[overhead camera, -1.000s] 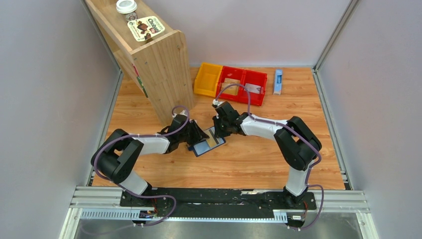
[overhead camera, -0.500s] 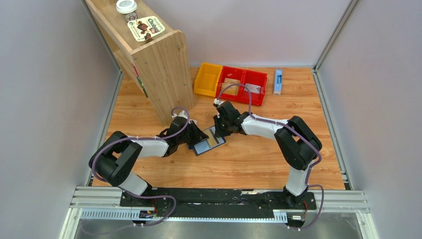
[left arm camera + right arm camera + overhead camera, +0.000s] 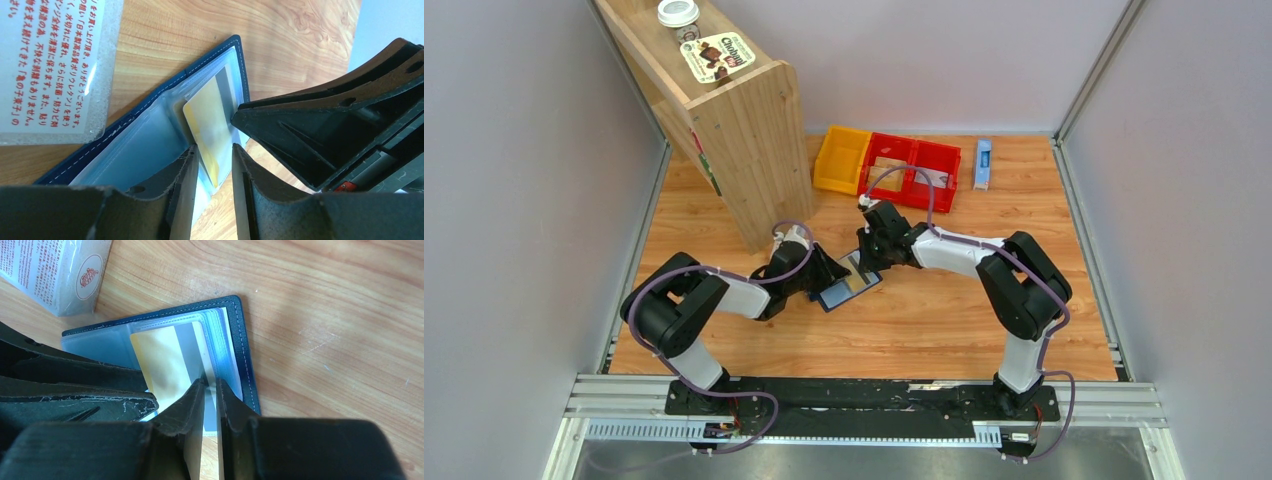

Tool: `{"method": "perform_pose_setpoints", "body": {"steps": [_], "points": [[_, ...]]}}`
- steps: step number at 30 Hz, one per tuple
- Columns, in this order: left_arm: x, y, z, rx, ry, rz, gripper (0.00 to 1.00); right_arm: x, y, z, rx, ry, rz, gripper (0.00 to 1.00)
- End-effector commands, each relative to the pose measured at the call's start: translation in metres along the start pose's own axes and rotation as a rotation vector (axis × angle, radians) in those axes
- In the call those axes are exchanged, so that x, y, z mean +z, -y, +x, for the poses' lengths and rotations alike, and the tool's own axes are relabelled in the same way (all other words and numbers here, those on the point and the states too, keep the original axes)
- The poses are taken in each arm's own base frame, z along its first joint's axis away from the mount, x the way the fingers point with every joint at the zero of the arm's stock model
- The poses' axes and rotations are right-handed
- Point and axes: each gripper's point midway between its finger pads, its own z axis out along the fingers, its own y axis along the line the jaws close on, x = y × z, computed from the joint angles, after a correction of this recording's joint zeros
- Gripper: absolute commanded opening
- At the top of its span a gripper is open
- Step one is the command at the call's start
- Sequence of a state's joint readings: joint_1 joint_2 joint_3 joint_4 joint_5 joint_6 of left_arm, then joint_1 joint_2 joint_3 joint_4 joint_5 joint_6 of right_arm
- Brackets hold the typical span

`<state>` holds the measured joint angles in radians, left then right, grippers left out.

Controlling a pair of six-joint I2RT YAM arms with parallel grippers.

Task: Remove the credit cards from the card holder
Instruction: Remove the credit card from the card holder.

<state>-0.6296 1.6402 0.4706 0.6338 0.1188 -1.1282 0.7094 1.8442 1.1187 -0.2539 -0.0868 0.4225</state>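
Open on the wooden desk, the navy card holder lies between the two sets of fingers. The right fingers are clenched on its clear pocket pages. The left fingers stand released and parted, astride a yellow credit card that sticks partly out of its pocket toward them.

open navy card holder on wooden table, left tool and right tool at its edges
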Motion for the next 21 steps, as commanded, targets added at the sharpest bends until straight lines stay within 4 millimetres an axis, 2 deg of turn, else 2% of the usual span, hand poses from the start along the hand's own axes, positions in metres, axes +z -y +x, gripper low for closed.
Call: {"method": "perform_pose_setpoints", "body": {"steps": [1, 4, 8, 11, 21], "points": [[0.000, -0.015, 0.015, -0.035, -0.025, -0.062, 0.41, 0.016, 0.008, 0.054, 0.021, -0.159, 0.008, 0.16], [0.001, -0.017, 0.015, -0.026, -0.026, -0.072, 0.38, 0.016, 0.008, 0.055, 0.024, -0.161, 0.004, 0.16], [0.001, -0.013, 0.013, -0.018, -0.015, -0.047, 0.15, 0.018, 0.009, 0.056, 0.032, -0.163, 0.004, 0.16], [-0.001, -0.011, 0.012, -0.018, 0.003, -0.023, 0.01, 0.018, 0.013, 0.055, 0.051, -0.164, 0.011, 0.16], [-0.020, -0.029, 0.012, -0.021, 0.013, -0.088, 0.00, 0.020, 0.038, 0.057, 0.140, -0.179, 0.053, 0.14]]}}
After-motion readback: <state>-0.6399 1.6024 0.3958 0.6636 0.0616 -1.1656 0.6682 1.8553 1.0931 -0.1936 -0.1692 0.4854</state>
